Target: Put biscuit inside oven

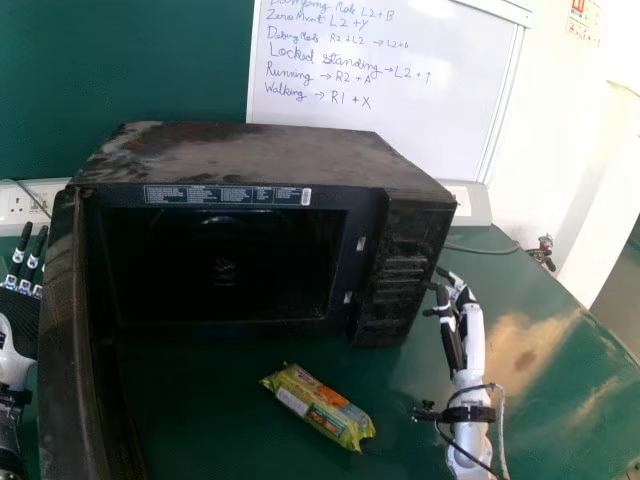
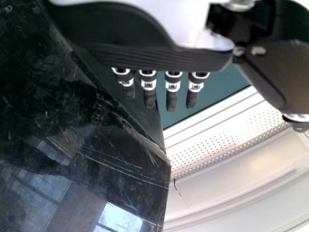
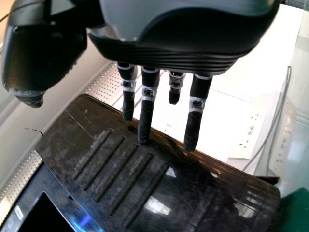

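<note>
A green and yellow biscuit packet (image 1: 320, 406) lies on the green table in front of the black oven (image 1: 262, 160), whose door (image 1: 75, 350) stands open on the left. My left hand (image 1: 22, 300) is beyond the door at the far left, its fingers straight. In the left wrist view the left hand (image 2: 171, 87) hangs beside the dark glossy door (image 2: 96, 159). My right hand (image 1: 452, 325) is just right of the oven's control panel, fingers extended and holding nothing. In the right wrist view the right hand (image 3: 147, 104) has straight fingers near the oven's control panel (image 3: 130, 169).
Behind the oven stands a whiteboard (image 1: 385, 80) against a green wall. A socket strip (image 1: 30, 205) runs along the table's back, with a cable (image 1: 485, 249) at the right. The green table (image 1: 560, 420) extends to the right of my right arm.
</note>
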You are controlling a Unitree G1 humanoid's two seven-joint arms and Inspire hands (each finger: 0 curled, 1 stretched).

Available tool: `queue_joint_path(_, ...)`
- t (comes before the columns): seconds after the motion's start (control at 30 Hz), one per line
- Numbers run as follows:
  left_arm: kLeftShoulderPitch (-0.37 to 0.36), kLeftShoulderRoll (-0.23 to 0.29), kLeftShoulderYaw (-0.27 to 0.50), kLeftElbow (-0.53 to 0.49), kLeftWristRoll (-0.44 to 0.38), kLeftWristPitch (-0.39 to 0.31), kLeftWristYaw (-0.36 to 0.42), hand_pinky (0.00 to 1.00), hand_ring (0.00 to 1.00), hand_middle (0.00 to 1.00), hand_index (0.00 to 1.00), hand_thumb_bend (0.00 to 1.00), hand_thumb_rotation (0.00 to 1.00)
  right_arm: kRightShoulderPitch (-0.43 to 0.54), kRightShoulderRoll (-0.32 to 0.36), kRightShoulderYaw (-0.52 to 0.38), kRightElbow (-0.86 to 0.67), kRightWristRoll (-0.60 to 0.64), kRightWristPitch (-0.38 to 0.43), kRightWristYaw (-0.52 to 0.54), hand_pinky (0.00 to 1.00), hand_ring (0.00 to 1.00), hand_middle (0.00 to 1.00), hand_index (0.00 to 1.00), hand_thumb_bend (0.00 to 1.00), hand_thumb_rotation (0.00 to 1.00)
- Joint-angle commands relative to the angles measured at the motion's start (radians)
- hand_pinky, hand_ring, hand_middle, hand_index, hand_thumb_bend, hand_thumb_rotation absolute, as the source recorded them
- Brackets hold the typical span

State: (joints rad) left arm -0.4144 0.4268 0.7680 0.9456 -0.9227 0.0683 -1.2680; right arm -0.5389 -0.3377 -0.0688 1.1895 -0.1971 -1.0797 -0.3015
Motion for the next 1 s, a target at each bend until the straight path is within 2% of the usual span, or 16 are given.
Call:
queue_joint_path(0.0, 0.054, -0.06, 0.012, 0.041, 0.0, 0.013, -0.002, 0.0, 0.1, 0.77, 1.0, 0.1, 0.72, 0.072, 0.062, 0.01, 0.035, -0.013, -0.026, -0.022, 0.43, 0.51, 0.68, 0.83, 0.94, 0.78)
queue_joint_path(0.03, 0.054, -0.057, 0.01, 0.044, 0.001, 0.014, -0.008, 0.0, 0.04, 0.78, 1.0, 0.09, 0.75, 0.072, 0.061, 0.013, 0.036, -0.021, -0.031, -0.031, 0.42, 0.51, 0.68, 0.83, 0.95, 0.78)
queue_joint_path(0.1, 0.053, -0.053, 0.009, 0.049, 0.004, 0.013, -0.011, 0.0, 0.01, 0.79, 1.0, 0.09, 0.76, 0.073, 0.054, 0.023, 0.037, -0.046, -0.038, -0.058, 0.42, 0.51, 0.68, 0.83, 0.96, 0.78)
queue_joint_path(0.13, 0.053, -0.054, 0.01, 0.048, 0.005, 0.009, -0.005, 0.0, 0.06, 0.78, 1.0, 0.11, 0.74, 0.073, 0.05, 0.029, 0.036, -0.06, -0.041, -0.075, 0.42, 0.51, 0.68, 0.84, 0.96, 0.78)
queue_joint_path(0.2, 0.055, -0.055, 0.01, 0.045, 0.005, 0.011, 0.002, 0.0, 0.09, 0.77, 1.0, 0.11, 0.74, 0.072, 0.044, 0.04, 0.036, -0.085, -0.042, -0.102, 0.42, 0.51, 0.69, 0.84, 0.97, 0.79)
queue_joint_path(0.33, 0.053, -0.052, 0.009, 0.051, 0.003, 0.019, -0.007, 0.0, 0.01, 0.78, 1.0, 0.08, 0.78, 0.068, 0.02, 0.081, 0.031, -0.168, -0.035, -0.183, 0.42, 0.52, 0.7, 0.85, 0.99, 0.8)
queue_joint_path(0.4, 0.053, -0.055, 0.011, 0.048, 0.003, 0.015, -0.002, 0.0, 0.06, 0.77, 1.0, 0.08, 0.77, 0.064, -0.002, 0.12, 0.024, -0.239, -0.015, -0.258, 0.43, 0.53, 0.7, 0.86, 1.0, 0.83)
queue_joint_path(0.5, 0.051, -0.053, 0.012, 0.052, 0.003, 0.016, -0.005, 0.0, 0.03, 0.78, 1.0, 0.07, 0.78, 0.055, -0.026, 0.174, 0.02, -0.326, 0.002, -0.362, 0.45, 0.55, 0.71, 0.84, 1.0, 0.84)
queue_joint_path(0.53, 0.051, -0.054, 0.012, 0.051, 0.004, 0.014, -0.002, 0.0, 0.07, 0.77, 1.0, 0.08, 0.77, 0.051, -0.034, 0.193, 0.019, -0.354, 0.011, -0.398, 0.46, 0.55, 0.7, 0.84, 1.0, 0.84)
queue_joint_path(0.6, 0.052, -0.056, 0.01, 0.047, 0.005, 0.013, -0.003, 0.0, 0.07, 0.77, 1.0, 0.09, 0.77, 0.044, -0.049, 0.227, 0.02, -0.398, 0.024, -0.458, 0.47, 0.56, 0.71, 0.84, 1.0, 0.84)
queue_joint_path(0.8, 0.051, -0.056, 0.009, 0.047, 0.005, 0.015, 0.002, 0.0, 0.07, 0.76, 1.0, 0.1, 0.76, 0.03, -0.073, 0.291, 0.026, -0.452, 0.038, -0.555, 0.49, 0.57, 0.7, 0.83, 1.0, 0.85)
queue_joint_path(0.9, 0.053, -0.059, 0.01, 0.04, 0.003, 0.021, 0.009, 0.0, 0.14, 0.75, 1.0, 0.12, 0.71, 0.022, -0.09, 0.335, 0.018, -0.502, 0.07, -0.622, 0.49, 0.58, 0.71, 0.84, 1.0, 0.87)
queue_joint_path(0.97, 0.055, -0.06, 0.008, 0.034, 0.004, 0.022, 0.009, 0.0, 0.09, 0.76, 1.0, 0.08, 0.74, 0.017, -0.101, 0.367, 0.015, -0.54, 0.092, -0.677, 0.48, 0.58, 0.72, 0.84, 1.0, 0.89)
